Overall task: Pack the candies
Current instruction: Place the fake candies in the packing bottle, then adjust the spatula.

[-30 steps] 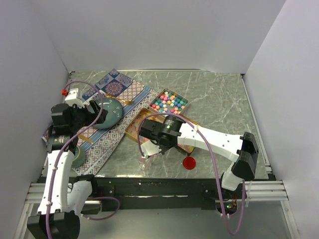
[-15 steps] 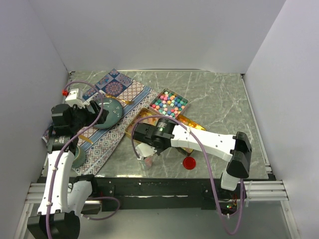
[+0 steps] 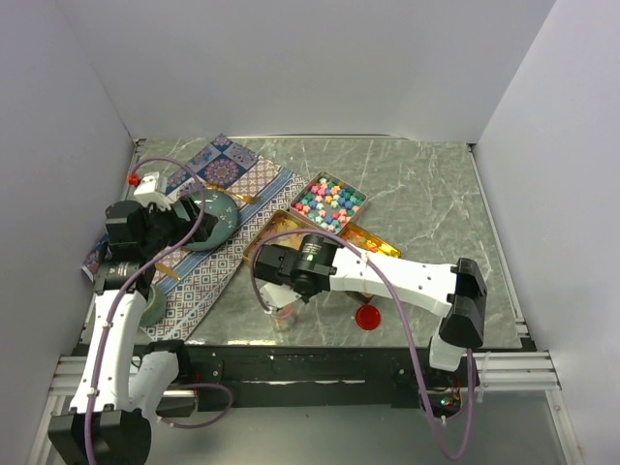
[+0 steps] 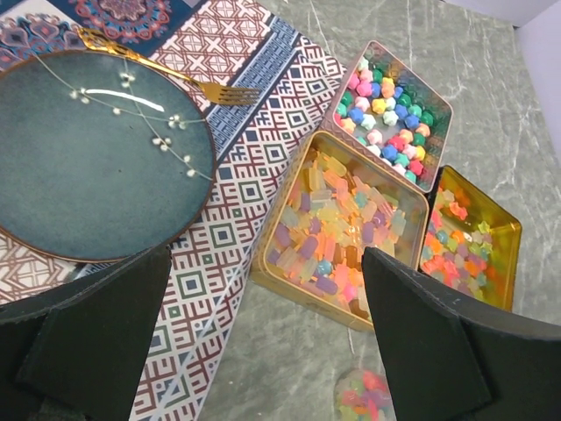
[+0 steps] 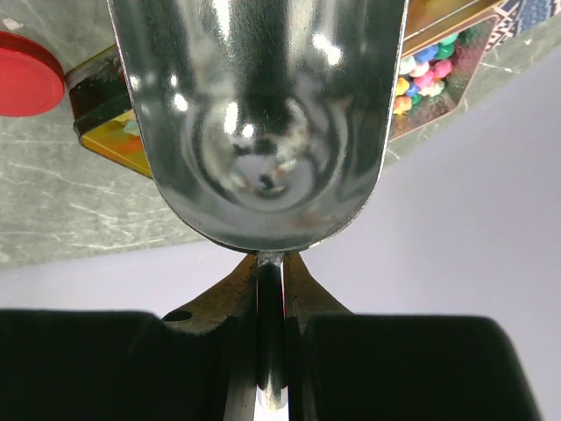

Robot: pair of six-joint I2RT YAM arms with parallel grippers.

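The candies fill three gold tins: pastel ones, translucent yellow-pink ones and orange-yellow ones. More candies lie in a small clear jar near the table's front edge. My right gripper is shut on the thin handle of a metal scoop, whose bowl looks empty, just above the jar. Over the teal plate, my left gripper stands wide open with nothing between its fingers.
A patterned placemat carries the plate and a gold fork. A red round disc lies right of the jar. A greenish cup sits by the left arm. White walls close in the table.
My right arm has moved only a little with the scoop, staying over the small jar. The left arm has shifted only slightly.
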